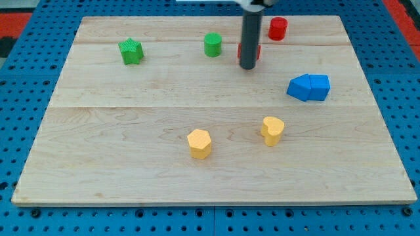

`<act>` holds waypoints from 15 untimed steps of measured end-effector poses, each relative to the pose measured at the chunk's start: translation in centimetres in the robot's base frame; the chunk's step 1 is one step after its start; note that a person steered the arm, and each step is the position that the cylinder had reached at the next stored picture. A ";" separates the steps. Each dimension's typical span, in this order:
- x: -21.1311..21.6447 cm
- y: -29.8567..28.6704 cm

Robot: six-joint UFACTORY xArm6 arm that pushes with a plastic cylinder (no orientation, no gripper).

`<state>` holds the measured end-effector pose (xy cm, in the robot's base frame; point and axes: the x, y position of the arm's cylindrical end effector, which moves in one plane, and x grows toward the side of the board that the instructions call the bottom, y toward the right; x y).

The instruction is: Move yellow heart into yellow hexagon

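Observation:
The yellow heart lies right of the board's middle, toward the view's bottom. The yellow hexagon lies to its left and slightly lower, about a hundred pixels away, apart from it. My tip rests on the board near the view's top, well above both yellow blocks and a little left of the heart's column. The rod stands in front of a red block and hides most of it.
A red cylinder sits at the top right of the rod. A green cylinder and a green star lie at the upper left. Two blue blocks touch each other at the right. The wooden board sits on blue pegboard.

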<state>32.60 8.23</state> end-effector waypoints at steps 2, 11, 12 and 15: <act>-3.0 2.1; -0.8 -2.9; -1.4 -2.9; 8.2 -2.2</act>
<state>40.81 6.01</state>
